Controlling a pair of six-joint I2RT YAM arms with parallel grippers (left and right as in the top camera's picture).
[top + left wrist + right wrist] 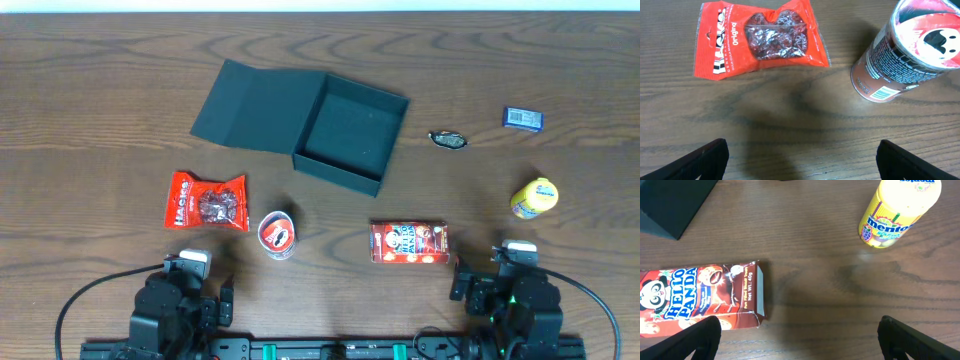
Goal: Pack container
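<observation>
Overhead: matte dark-teal square cardboard container (338,170) lies open; before it, glossy red plastic pouch (206,200) and cylindrical can (277,236). Left gripper (802,160) and right gripper (800,340) gape wide, empty.

Even soft light (faint shadows), sharp

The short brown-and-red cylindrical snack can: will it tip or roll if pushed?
Standing upright on the wooden table, the short brown-and-red cylindrical snack can would probably tip under a high push. Its round wall suggests it would then roll. Its glossy print may be slippery.
</observation>
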